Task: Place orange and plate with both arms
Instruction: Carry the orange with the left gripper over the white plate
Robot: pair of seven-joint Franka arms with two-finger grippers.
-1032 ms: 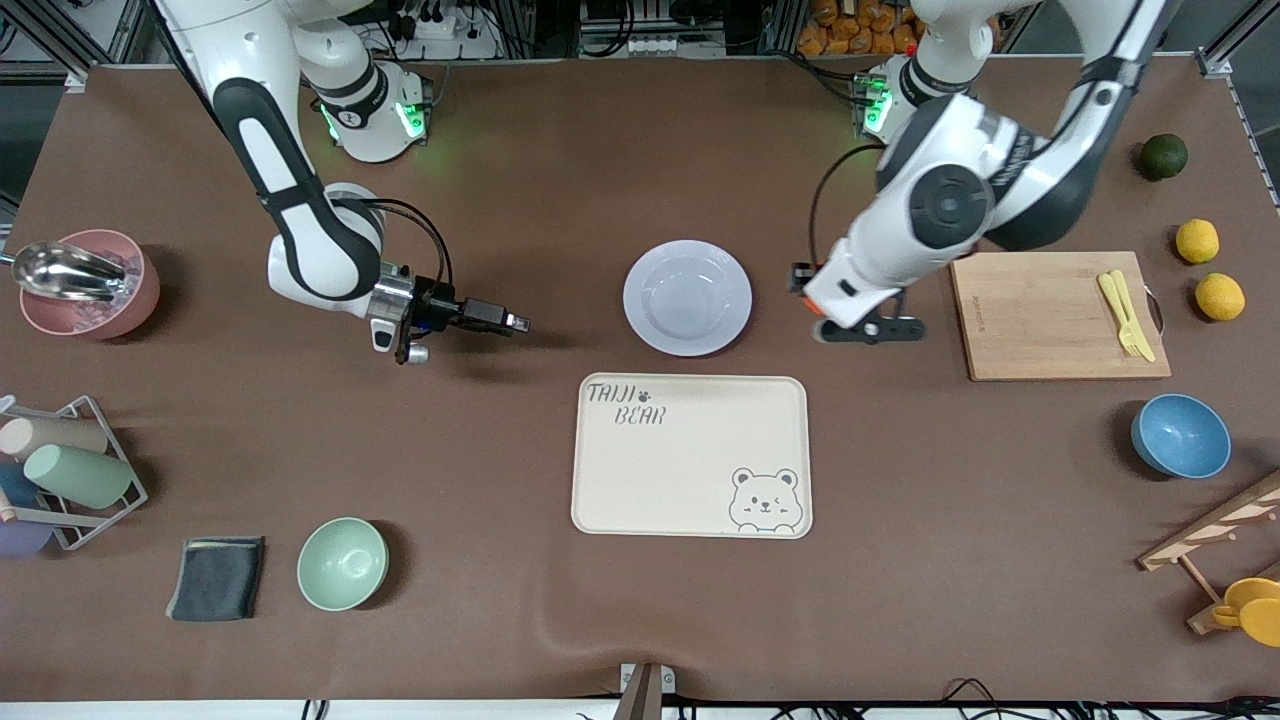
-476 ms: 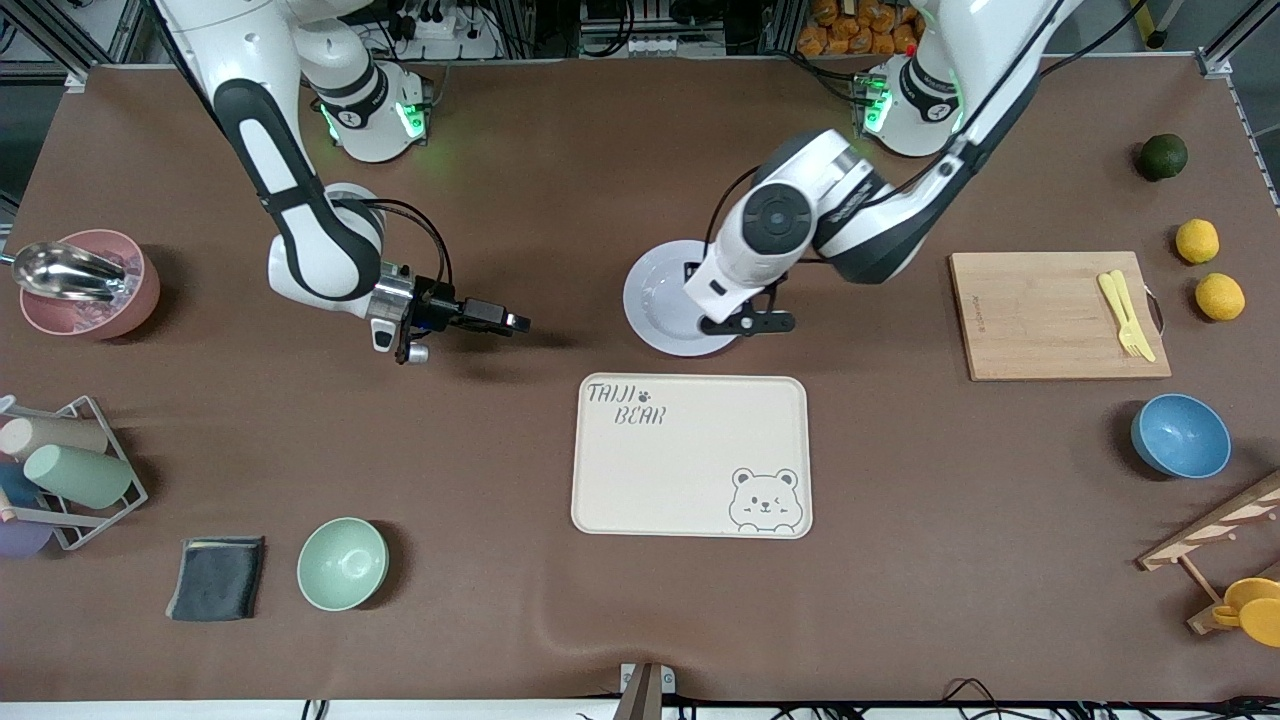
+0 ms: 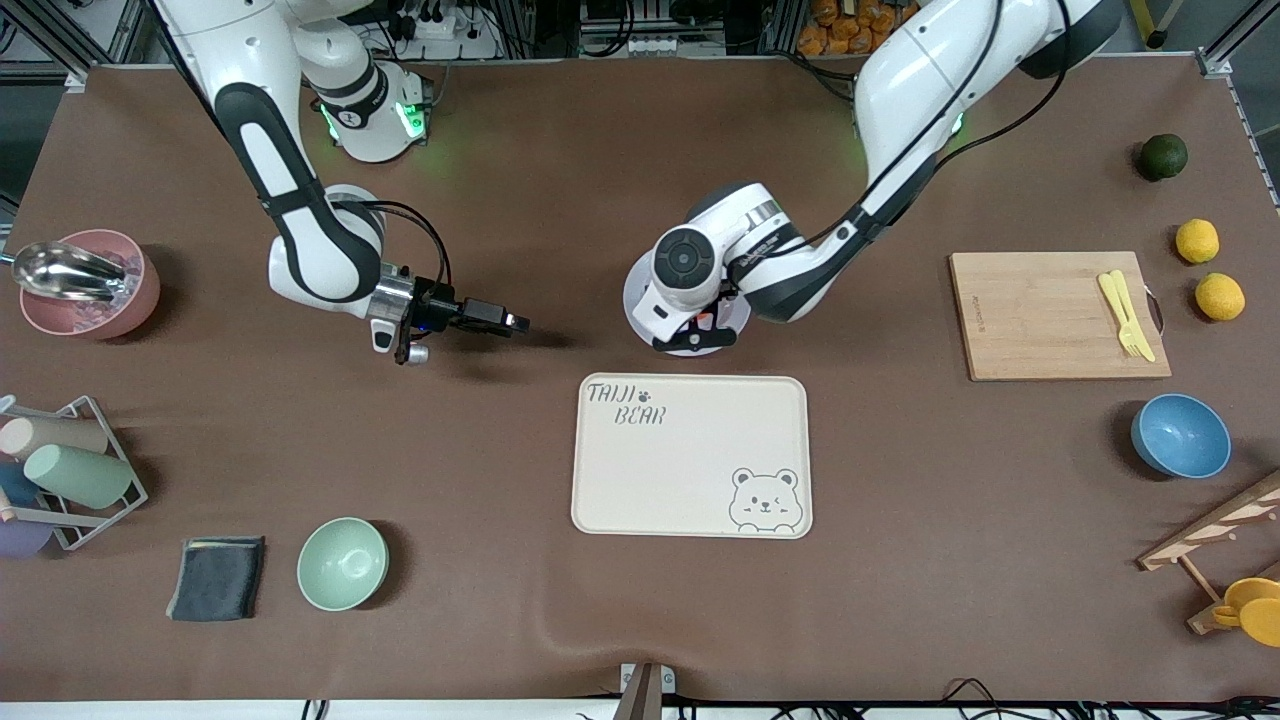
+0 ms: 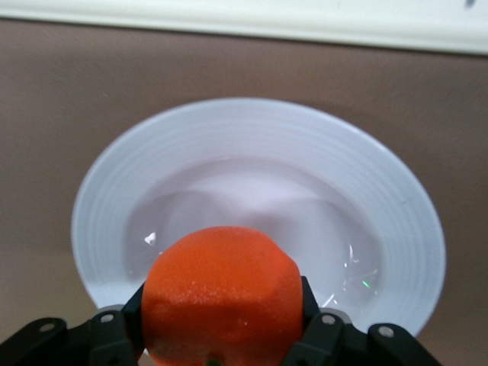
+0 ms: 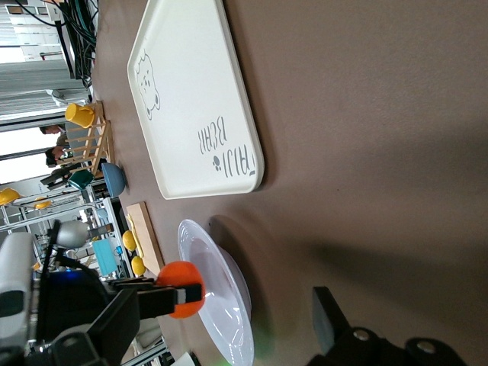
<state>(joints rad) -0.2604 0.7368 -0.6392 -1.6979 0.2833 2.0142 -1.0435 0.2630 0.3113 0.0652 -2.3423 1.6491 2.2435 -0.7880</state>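
1. A robotics lab: two white Franka arms, the right arm (image 3: 300, 230) and the left arm (image 3: 900, 90), stand bolted at the edge of a brown-matted surface (image 3: 500, 620).
2. Aluminium framing (image 3: 1225, 50), cable bundles (image 3: 640, 35) and power strips line the edge.
3. Staged kitchenware, including a bear-printed tray (image 3: 690, 455) and a cutting board (image 3: 1040, 315), lies spread around.

The plate (image 3: 640, 290) lies just farther from the front camera than the bear-printed tray (image 3: 690, 456), apart from it, and the left arm's wrist covers most of it. The left gripper (image 3: 700, 332) hangs over the plate's middle, with a speck of red-orange between its dark fingers. The right gripper (image 3: 512, 322) waits low over bare table, farther from the front camera than the tray and toward the right arm's end.
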